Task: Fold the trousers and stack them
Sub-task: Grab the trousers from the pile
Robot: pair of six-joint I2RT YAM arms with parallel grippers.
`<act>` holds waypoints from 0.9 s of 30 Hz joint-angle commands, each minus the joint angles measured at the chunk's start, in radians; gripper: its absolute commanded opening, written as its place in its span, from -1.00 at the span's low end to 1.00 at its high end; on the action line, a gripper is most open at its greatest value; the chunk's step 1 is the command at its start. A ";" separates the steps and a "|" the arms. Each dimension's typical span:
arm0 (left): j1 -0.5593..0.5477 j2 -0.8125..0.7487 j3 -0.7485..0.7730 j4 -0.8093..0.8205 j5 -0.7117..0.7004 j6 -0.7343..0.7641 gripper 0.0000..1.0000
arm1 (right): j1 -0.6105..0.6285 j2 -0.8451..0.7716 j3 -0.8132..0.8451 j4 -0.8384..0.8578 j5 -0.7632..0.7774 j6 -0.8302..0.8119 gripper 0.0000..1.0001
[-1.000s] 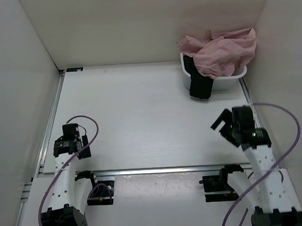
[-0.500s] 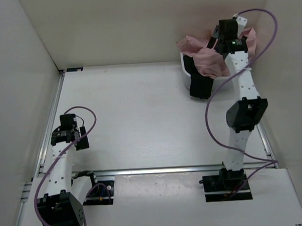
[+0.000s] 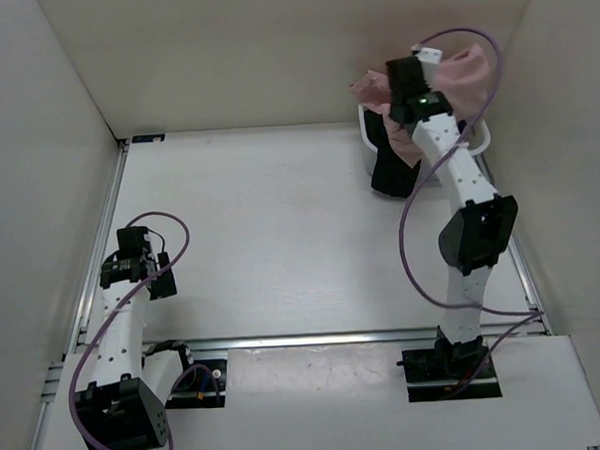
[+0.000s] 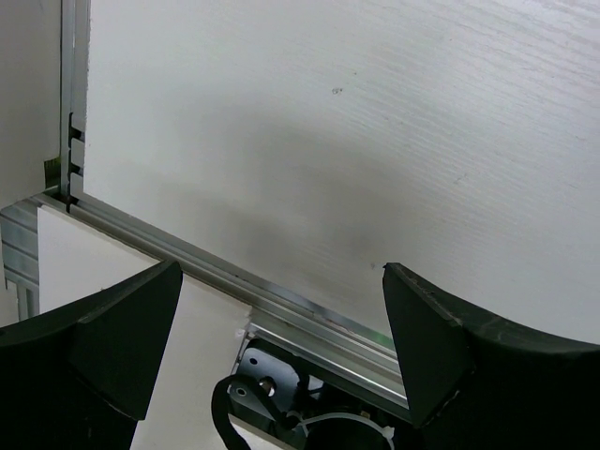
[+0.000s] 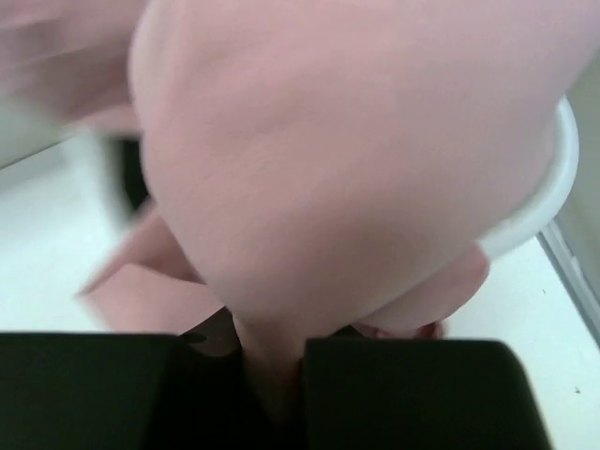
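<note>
The dusty-pink trousers (image 3: 467,66) lie bunched in a white bin (image 3: 480,137) at the table's far right corner. My right gripper (image 3: 405,76) reaches over the bin and is shut on a fold of them. In the right wrist view the pink fabric (image 5: 337,169) fills the frame, and a pinched ridge of it runs down between the two dark fingers of the right gripper (image 5: 277,375). My left gripper (image 3: 133,267) hovers low over the near left of the table. In the left wrist view the left gripper (image 4: 281,319) stands open with nothing between its fingers.
A black garment (image 3: 387,166) hangs over the bin's front left rim down to the table. The bin's white rim (image 5: 544,197) shows at the right of the right wrist view. A metal rail (image 4: 187,262) runs along the table's near edge. White walls enclose the table.
The right arm swung from the near right up to the bin, closed on the pink fabric and shifted slightly left. The left arm barely moved.
</note>
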State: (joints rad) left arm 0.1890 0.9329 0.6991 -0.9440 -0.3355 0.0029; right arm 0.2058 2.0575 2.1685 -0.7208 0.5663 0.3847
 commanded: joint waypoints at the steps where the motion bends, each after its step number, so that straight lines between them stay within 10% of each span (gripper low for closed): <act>1: 0.007 -0.022 0.033 0.022 0.026 -0.003 1.00 | 0.324 -0.268 -0.065 0.138 0.223 -0.130 -1.00; 8: 0.039 0.033 0.190 0.022 0.038 -0.003 1.00 | 0.739 -0.464 -0.162 0.325 0.189 0.058 -1.00; 16: 0.067 0.152 0.457 -0.025 -0.005 -0.003 1.00 | 0.607 -0.608 -0.676 0.222 -0.058 0.692 -0.92; 21: 0.067 0.184 0.488 -0.026 0.010 -0.003 1.00 | 0.494 -0.628 -0.840 0.025 -0.094 0.704 0.92; 27: 0.067 0.195 0.392 -0.035 0.004 -0.003 1.00 | 0.556 -0.668 -0.909 -0.024 0.053 0.326 0.98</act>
State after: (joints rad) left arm 0.2523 1.1355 1.1419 -0.9596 -0.3328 0.0025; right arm 0.6819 1.4685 1.2530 -0.7609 0.5354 0.9165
